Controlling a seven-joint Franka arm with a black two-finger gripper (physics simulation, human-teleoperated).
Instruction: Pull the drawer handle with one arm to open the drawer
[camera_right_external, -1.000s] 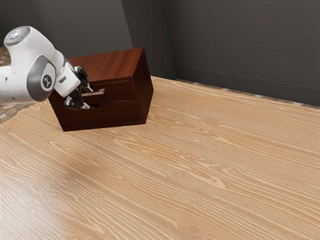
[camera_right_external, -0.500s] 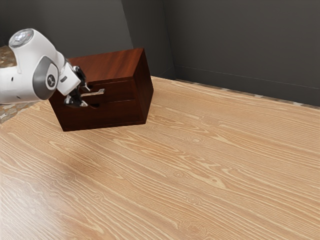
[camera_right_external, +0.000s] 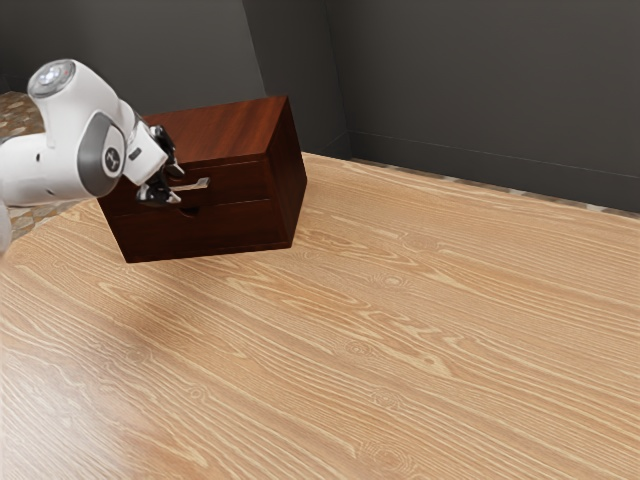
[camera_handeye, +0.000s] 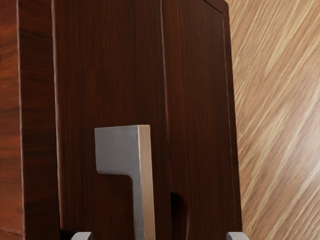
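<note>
A dark red-brown wooden cabinet (camera_right_external: 235, 130) stands on the table at the exterior view's upper left. Its drawer front (camera_right_external: 235, 183) carries a grey metal handle (camera_right_external: 193, 185), and the front looks flush with the cabinet. My black gripper (camera_right_external: 162, 192) is at the handle's left end, right against the drawer front. In the wrist view the handle (camera_handeye: 136, 160) runs straight down toward my hand. My two fingertips (camera_handeye: 81, 235) stand wide apart on either side of the bar without touching it, so the gripper is open.
The light wooden table (camera_right_external: 400, 330) stretches wide to the exterior view's right and front of the cabinet. Dark grey walls (camera_right_external: 480, 70) rise behind the table. My white arm (camera_right_external: 70, 150) comes in from the left edge beside the cabinet.
My hand has risen a little and moved toward the drawer front, bringing the fingers up around the handle's left end. The cabinet and drawer have not moved.
</note>
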